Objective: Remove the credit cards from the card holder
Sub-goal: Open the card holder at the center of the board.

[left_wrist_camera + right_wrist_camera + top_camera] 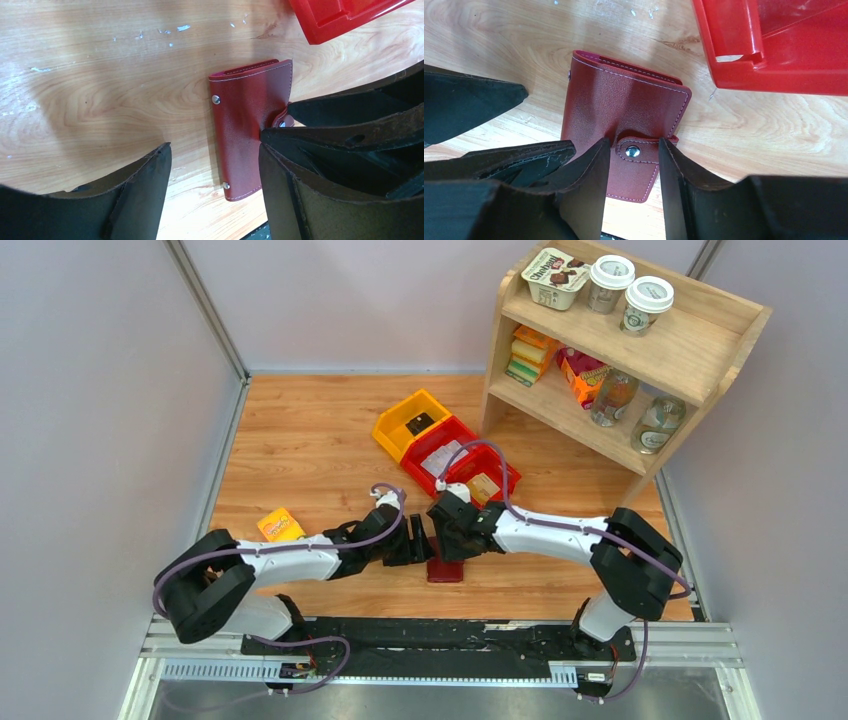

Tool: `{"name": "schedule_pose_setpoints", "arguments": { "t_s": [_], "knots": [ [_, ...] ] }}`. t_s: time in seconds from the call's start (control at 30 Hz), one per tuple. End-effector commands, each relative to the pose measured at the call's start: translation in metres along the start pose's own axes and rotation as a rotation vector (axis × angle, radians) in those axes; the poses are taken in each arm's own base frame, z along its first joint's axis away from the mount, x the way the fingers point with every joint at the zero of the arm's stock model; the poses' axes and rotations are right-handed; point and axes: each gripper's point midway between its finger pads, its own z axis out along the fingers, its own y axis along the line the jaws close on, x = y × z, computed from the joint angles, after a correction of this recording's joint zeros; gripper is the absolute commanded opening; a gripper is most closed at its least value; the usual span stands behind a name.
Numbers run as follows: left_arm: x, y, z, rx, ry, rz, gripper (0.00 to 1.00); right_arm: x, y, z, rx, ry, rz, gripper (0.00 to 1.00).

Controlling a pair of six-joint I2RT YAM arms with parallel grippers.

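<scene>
**Holder shut, no cards out**

We're seeing the holder (624, 105) lying shut on the counter (100, 90), tab (636, 157) snapped, cards hidden. L claw (214, 139) is hanging open round it. R claw (632, 142) is straddling the tab, can't tell if pinching. Unsnapping, opening, pulling cards all left.

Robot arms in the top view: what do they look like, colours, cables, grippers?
The left arm and right arm have white link shells, black joints and bases, and a purple cable looping along each. The left gripper and right gripper are black with flat, matte fingers.
</scene>
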Motion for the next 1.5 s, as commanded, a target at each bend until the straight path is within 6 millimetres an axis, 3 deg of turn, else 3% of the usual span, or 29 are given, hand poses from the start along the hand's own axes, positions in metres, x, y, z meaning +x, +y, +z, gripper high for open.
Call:
{"name": "schedule_pose_setpoints", "arguments": {
  "t_s": [0.0, 0.33, 0.43, 0.67, 0.8, 0.9, 1.07, 1.2, 1.3, 1.47],
  "knots": [
    [-0.003, -0.016, 0.007, 0.038, -0.006, -0.011, 0.71, 0.014, -0.005, 0.008, -0.016, 0.028, 0.019, 0.40],
    [0.009, -0.014, 0.021, 0.026, 0.042, -0.013, 0.65, 0.015, 0.003, 0.006, -0.173, 0.031, 0.077, 0.21],
    [0.013, -0.012, 0.025, 0.019, 0.054, -0.014, 0.58, 0.016, 0.005, 0.006, -0.217, 0.035, 0.088, 0.14],
    [0.016, -0.003, 0.026, -0.014, 0.052, -0.020, 0.21, 0.014, 0.007, 0.000, -0.266, 0.016, 0.104, 0.00],
    [0.016, 0.009, 0.021, -0.056, 0.038, -0.021, 0.08, 0.010, 0.002, -0.007, -0.267, -0.015, 0.126, 0.00],
    [0.015, 0.017, 0.016, -0.082, 0.025, -0.016, 0.05, 0.008, -0.013, -0.011, -0.234, -0.035, 0.177, 0.04],
    [0.013, 0.025, 0.009, -0.112, 0.001, -0.004, 0.04, 0.012, -0.042, -0.009, -0.148, -0.043, 0.262, 0.32],
    [0.014, 0.026, 0.008, -0.113, 0.008, 0.011, 0.02, 0.013, -0.045, -0.008, -0.140, -0.039, 0.274, 0.50],
    [0.014, 0.024, 0.008, -0.101, 0.014, 0.013, 0.01, 0.012, -0.042, -0.007, -0.154, -0.039, 0.269, 0.54],
    [0.015, 0.021, 0.010, -0.088, 0.022, 0.017, 0.00, 0.012, -0.041, -0.002, -0.157, -0.032, 0.266, 0.52]
  ]
}}
